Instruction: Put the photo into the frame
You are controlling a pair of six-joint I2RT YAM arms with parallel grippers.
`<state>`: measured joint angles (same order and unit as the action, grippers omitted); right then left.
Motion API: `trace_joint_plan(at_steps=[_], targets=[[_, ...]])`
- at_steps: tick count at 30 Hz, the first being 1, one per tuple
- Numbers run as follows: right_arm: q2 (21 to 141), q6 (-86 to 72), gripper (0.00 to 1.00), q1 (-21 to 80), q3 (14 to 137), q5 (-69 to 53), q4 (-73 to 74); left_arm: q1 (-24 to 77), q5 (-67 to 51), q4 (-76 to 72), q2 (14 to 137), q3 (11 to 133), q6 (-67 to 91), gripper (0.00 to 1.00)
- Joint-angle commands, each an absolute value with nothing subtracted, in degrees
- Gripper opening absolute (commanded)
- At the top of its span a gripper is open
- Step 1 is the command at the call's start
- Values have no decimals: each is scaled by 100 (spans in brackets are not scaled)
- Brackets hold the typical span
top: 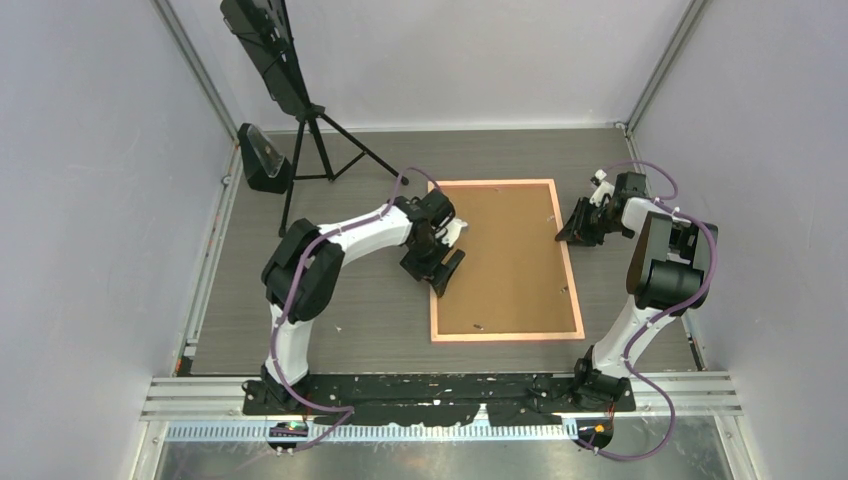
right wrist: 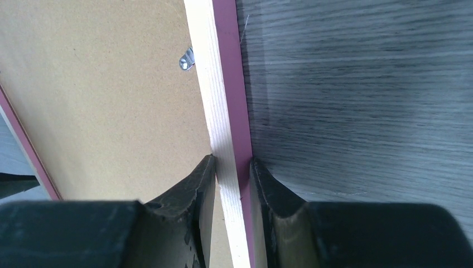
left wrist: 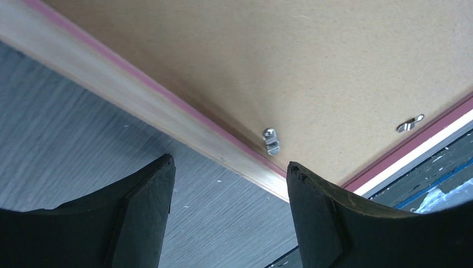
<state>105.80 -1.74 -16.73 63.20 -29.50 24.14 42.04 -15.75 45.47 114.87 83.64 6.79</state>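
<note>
lying back-up mid-table (top: 330, 300), the frame (top: 507, 336) has the brown backing board (top: 505, 260) seated inside its rails. the photo is hidden from me; i judge it sits under the board. i can't tell whether the turn clip (left wrist: 270, 140) is fastened. my right gripper (right wrist: 233, 167) pinches the frame's right rail, arm reaching in sideways. my left gripper (left wrist: 228, 184) hangs wide and empty over the left rail, elbow bent.

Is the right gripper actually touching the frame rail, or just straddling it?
Touching. In the right wrist view the right gripper has one finger pressed against each side of the frame rail, with no gap visible on either side.
</note>
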Motion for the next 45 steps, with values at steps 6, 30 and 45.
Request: trace_joint_plan(at_steps=[6, 30, 45], targets=[[10563, -493, 5, -1716, 6303, -2975, 2291, 4478, -1243, 4351, 11310, 8460, 686, 72], [10625, -431, 5, -1715, 6328, -3151, 2303, 4676, -843, 4242, 11585, 8583, 764, 69], [10659, -405, 6, -1717, 6387, -3203, 2335, 4720, -668, 4096, 11619, 8451, 826, 62]])
